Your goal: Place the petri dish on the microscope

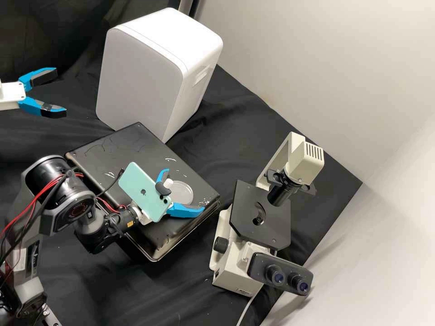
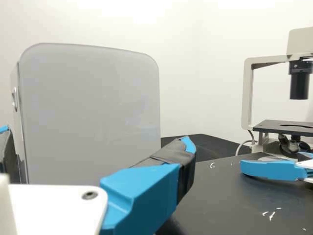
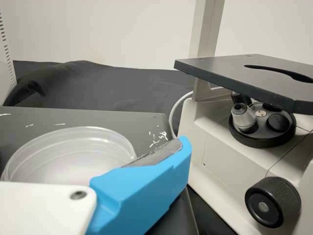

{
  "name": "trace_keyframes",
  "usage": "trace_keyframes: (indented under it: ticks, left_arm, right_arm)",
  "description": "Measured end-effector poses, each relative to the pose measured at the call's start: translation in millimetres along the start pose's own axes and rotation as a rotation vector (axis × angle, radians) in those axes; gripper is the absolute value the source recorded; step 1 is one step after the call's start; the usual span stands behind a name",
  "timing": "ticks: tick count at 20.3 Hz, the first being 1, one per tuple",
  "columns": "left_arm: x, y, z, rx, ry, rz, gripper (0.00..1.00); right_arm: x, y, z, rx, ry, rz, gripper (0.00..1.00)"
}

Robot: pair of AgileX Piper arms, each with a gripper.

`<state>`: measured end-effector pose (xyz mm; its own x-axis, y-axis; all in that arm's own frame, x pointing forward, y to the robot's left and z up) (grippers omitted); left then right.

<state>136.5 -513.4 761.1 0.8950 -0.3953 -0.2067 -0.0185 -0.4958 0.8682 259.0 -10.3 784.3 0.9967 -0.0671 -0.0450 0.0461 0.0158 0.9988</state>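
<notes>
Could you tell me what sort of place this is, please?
Probably a laboratory bench set up for robot work: a microscope stands on its black cover, and a clear petri dish lies on a dark tray beside it.

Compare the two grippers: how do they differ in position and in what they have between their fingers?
The left gripper is beside the white box, away from the black tray. The right gripper is down at the tray. The left has nothing between its fingers. The right's fingers stand on either side of the petri dish. Both are open, with blue fingers.
</notes>
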Motion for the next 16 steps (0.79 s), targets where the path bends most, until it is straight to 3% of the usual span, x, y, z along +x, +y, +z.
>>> trace_keyframes:
  ticks: [1,2,16]
  left_arm:
    - [0.1,0.2,-0.4,-0.005,0.000,0.001,1.00]
    - [0.2,0.2,-0.1,-0.005,-0.005,0.001,1.00]
    - [-0.3,3.4,-1.2,0.002,-0.011,0.020,1.00]
  right_arm:
    - [0.0,0.0,0.0,0.000,0.000,0.000,1.00]
    - [0.0,0.0,0.0,0.000,0.000,0.000,0.00]
    - [0.0,1.4,0.3,0.006,-0.005,0.017,0.00]
